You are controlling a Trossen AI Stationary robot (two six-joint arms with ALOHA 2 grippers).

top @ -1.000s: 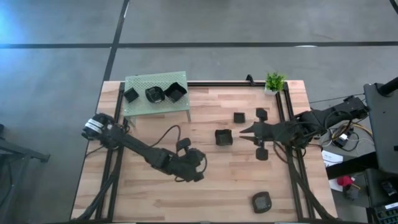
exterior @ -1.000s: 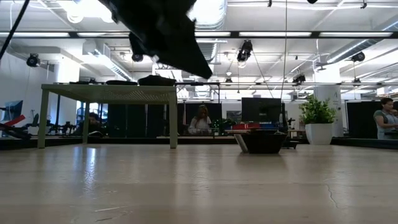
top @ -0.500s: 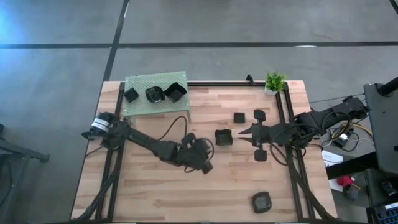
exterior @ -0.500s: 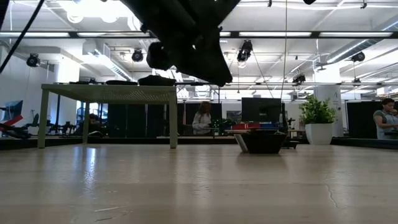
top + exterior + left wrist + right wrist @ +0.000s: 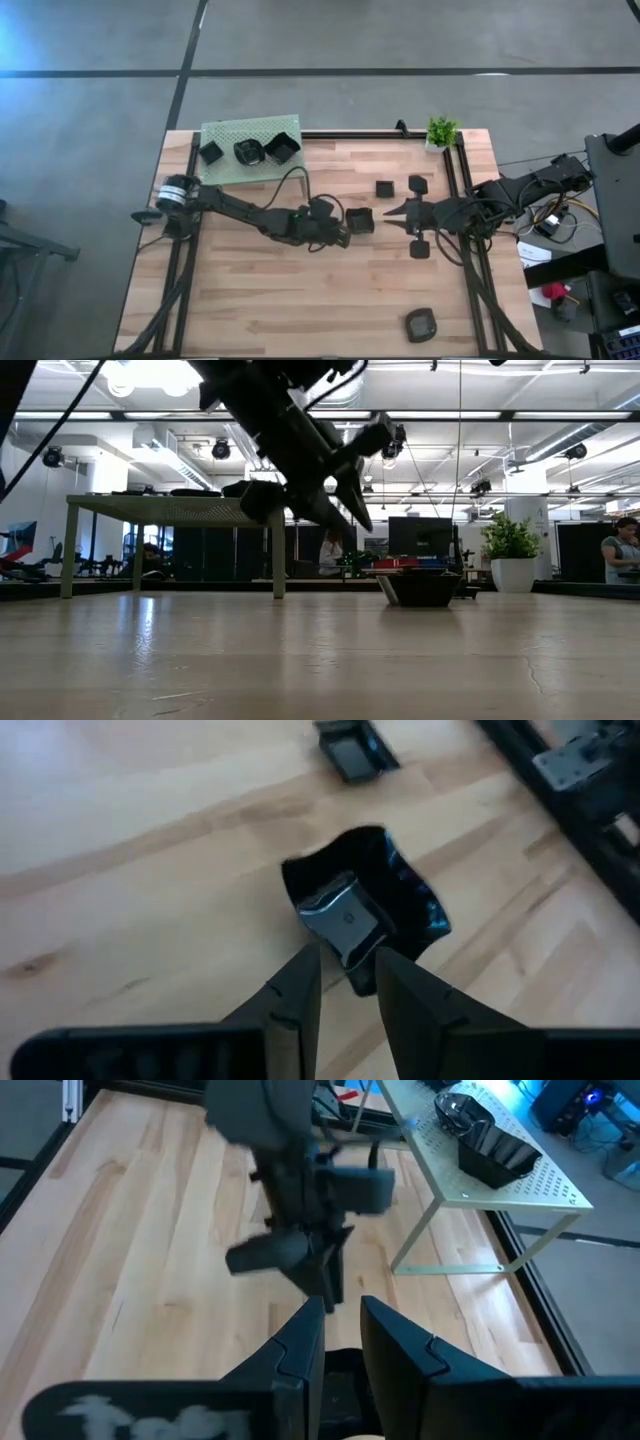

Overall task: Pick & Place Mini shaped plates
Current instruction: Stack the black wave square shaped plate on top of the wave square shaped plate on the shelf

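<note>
Six mini shaped plates (image 5: 359,221) counted: three on the green platform (image 5: 222,164), three on the desk (image 5: 250,290).
My left tool (image 5: 343,228), fingers spread, hovers at nine o'clock of the centre plate; right tool (image 5: 392,211) nearly pressed together, empty.

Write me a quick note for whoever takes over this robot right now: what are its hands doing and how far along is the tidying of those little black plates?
Left hand: open, empty, right beside the square plate at mid-table, not gripping it.
Right hand: holds nothing that can be seen, pointing at the same plate from the other side.
Done: three plates sit on the green platform.
Left: the square plate, one small plate behind it, and one plate near the front edge.
</note>
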